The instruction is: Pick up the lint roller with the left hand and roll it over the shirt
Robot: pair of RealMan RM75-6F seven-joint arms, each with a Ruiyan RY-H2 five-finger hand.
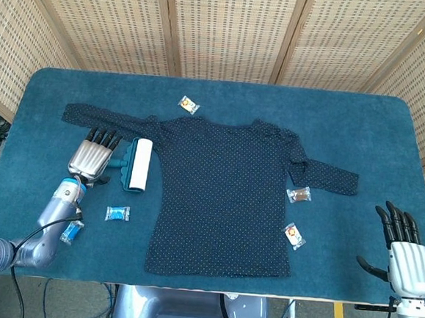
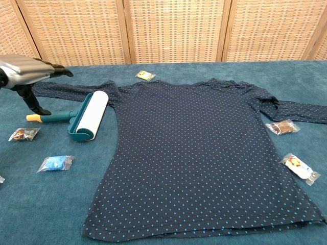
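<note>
The lint roller [image 1: 138, 165] [image 2: 90, 116], white drum in a teal frame with a teal and orange handle, lies on the table just left of the shirt's body. The dark blue dotted shirt [image 1: 228, 190] [image 2: 204, 153] is spread flat across the middle of the table. My left hand [image 1: 92, 157] [image 2: 28, 76] hovers over the handle end with its fingers spread and holds nothing. My right hand [image 1: 403, 246] stands open at the table's near right corner, away from everything.
Small wrapped snacks lie around: one [image 1: 189, 104] beyond the collar, two [image 1: 298, 194] [image 1: 293, 235] right of the shirt, a blue one [image 1: 117, 213] and others [image 2: 22, 133] near my left arm. The table [image 1: 362, 126] is covered in blue cloth, with wicker screens behind.
</note>
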